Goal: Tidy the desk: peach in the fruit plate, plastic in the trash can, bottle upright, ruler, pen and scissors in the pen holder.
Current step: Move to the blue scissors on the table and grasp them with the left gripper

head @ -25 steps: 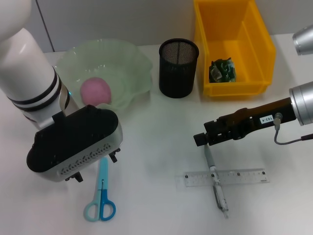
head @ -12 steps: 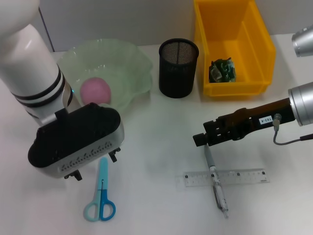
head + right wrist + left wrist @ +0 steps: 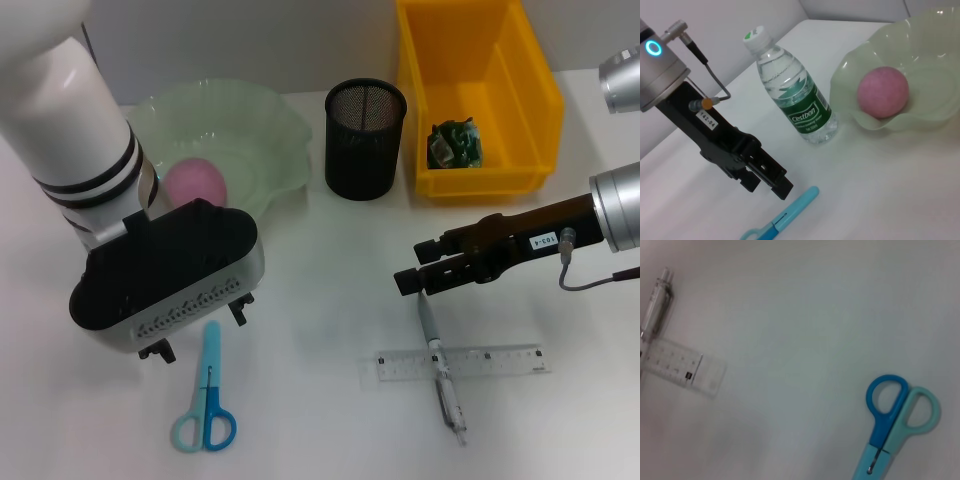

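Left gripper (image 3: 769,179) hovers shut above scissors (image 3: 205,400) — right gripper (image 3: 412,278) narrowly parted over pen (image 3: 440,370).

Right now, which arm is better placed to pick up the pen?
Right, probably. The right pincer hangs just above the pen's upper end, where it crosses the ruler. The left pincer is across the desk by the scissors.

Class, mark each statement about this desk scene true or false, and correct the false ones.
1. The peach lies in the fruit plate. True.
2. The scissors stand in the pen holder. False: they lie flat on the desk.
3. The pen lies across the ruler. True.
4. The bottle lies on its side. False: it stands upright.
5. The trash can is empty. False: crumpled plastic lies inside.
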Motion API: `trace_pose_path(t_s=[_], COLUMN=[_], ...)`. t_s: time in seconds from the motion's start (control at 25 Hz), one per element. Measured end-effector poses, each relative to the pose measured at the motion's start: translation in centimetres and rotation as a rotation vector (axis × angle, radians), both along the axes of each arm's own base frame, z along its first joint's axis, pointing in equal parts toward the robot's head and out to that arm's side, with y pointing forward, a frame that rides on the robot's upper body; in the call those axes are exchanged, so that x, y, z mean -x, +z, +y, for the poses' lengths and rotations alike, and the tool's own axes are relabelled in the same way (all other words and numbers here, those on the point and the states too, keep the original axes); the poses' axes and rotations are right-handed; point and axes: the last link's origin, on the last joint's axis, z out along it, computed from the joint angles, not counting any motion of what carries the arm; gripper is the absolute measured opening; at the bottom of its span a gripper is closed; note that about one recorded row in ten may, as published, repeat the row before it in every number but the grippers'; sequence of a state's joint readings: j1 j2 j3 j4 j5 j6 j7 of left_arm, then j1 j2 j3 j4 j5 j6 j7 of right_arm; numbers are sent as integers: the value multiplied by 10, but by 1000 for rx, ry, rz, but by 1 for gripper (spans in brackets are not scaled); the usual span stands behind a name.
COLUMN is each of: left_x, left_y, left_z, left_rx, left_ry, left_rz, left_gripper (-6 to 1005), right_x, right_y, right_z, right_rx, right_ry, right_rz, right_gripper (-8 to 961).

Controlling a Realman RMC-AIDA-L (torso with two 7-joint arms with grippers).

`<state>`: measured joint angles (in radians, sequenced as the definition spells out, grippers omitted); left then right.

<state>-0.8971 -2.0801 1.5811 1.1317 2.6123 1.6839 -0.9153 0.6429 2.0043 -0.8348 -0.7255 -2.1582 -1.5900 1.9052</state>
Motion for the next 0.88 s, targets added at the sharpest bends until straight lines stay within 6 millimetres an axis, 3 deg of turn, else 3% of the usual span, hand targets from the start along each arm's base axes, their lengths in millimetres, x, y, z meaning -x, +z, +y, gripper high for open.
trace_pose_path(t_s=[0.76, 0.88], left_x=[7, 11], left_y=[-16, -19], left_z=[-11, -9], left_rx=[115, 121], left_ry=[-51, -69], left_rz=[19, 25], left_gripper=[811, 755], right_x=[-2, -2], right_y=[1, 0], right_z=[-1, -1], right_rx=[2, 2], right_ry=[0, -3], right_rz=[-2, -3], right_gripper=[806, 807])
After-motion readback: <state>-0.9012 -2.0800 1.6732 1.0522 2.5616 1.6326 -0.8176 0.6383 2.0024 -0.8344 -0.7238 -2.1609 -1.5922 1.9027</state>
